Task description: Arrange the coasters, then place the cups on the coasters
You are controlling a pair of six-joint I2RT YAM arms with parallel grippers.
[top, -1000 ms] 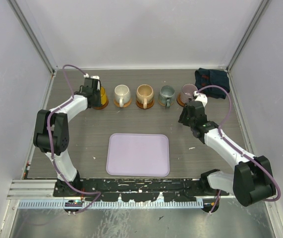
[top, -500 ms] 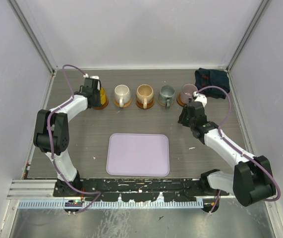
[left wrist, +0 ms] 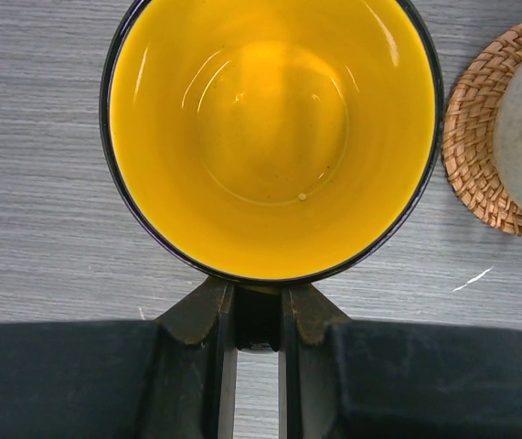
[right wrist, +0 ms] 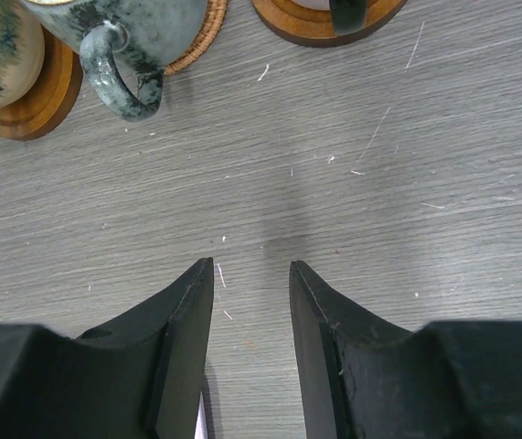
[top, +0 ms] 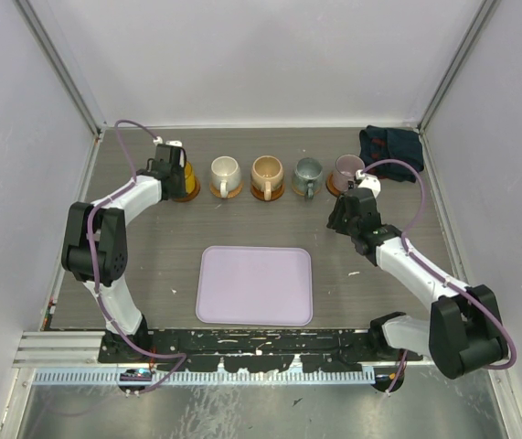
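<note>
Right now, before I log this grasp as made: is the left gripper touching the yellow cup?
Touching. The left wrist view shows the left gripper pinching the dark handle of the yellow cup, fingertips against its wall.

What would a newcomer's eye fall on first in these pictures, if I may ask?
A row of five cups, each on a coaster, lines the back of the table. The yellow cup at the left end fills the left wrist view, with the left jaws closed on its dark handle. A large lavender tray lies in the middle, nearer the arms.
</note>
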